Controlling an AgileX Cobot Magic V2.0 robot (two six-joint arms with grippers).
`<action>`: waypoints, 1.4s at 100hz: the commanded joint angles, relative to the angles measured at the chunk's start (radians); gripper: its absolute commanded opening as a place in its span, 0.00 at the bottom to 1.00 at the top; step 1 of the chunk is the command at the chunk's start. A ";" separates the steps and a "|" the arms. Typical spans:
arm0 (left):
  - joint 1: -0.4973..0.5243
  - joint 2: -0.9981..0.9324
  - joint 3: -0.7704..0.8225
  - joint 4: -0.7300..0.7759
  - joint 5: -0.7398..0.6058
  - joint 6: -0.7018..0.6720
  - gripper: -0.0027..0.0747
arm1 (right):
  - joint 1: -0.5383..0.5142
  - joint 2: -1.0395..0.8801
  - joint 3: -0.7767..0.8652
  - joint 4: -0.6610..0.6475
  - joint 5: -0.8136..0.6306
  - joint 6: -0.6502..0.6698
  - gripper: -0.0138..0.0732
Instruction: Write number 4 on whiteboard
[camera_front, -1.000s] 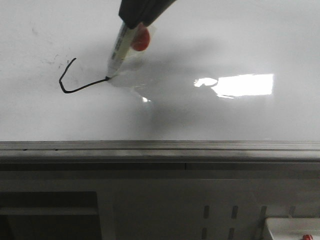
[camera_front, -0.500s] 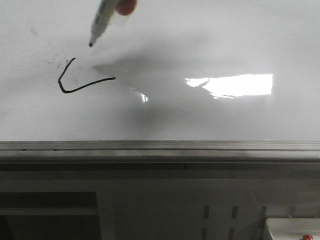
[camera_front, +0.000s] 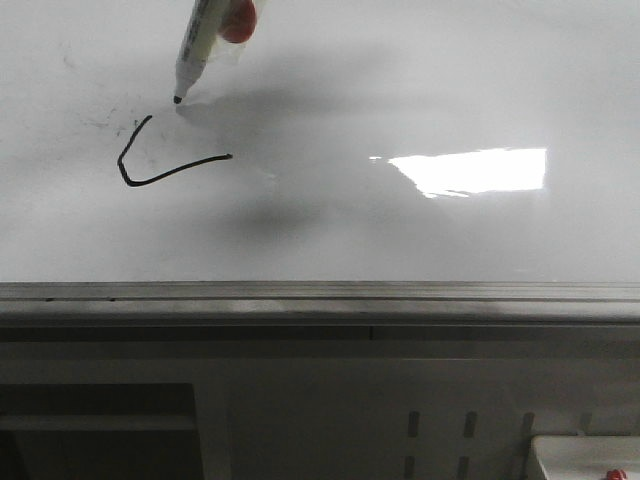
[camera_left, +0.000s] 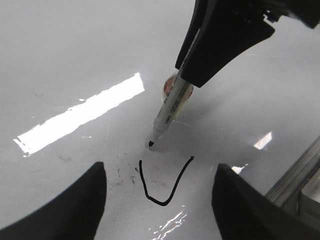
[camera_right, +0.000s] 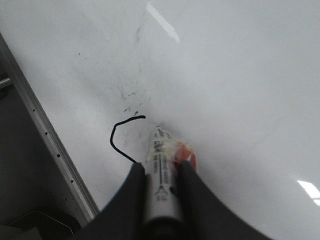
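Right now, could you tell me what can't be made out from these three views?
- Front view: the right gripper is cut off by the top edge; only the marker shows.
- Right wrist view: the marker's tip is hidden behind its own barrel, so contact with the whiteboard is unclear.
- Left wrist view: the left gripper shows only two finger ends, wide apart.
- The number 4 lacks its vertical.
- Marker label: too blurred to read.

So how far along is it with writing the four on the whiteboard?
Partly done. The number 4 has its angled left stroke and curved crossbar on the whiteboard. In hand: the right gripper holds the marker, tip at or just above the board, above the crossbar. Left: the long vertical line. The left gripper is open, holding nothing.
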 joint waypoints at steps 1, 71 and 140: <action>0.001 -0.003 -0.032 -0.005 -0.082 0.001 0.57 | -0.002 -0.028 -0.035 -0.013 -0.070 -0.008 0.08; 0.001 -0.003 -0.032 0.034 -0.082 0.001 0.57 | 0.049 -0.043 0.147 0.122 -0.061 -0.008 0.08; -0.040 0.272 -0.055 0.121 -0.202 0.001 0.57 | 0.185 -0.087 0.054 0.119 -0.008 -0.008 0.08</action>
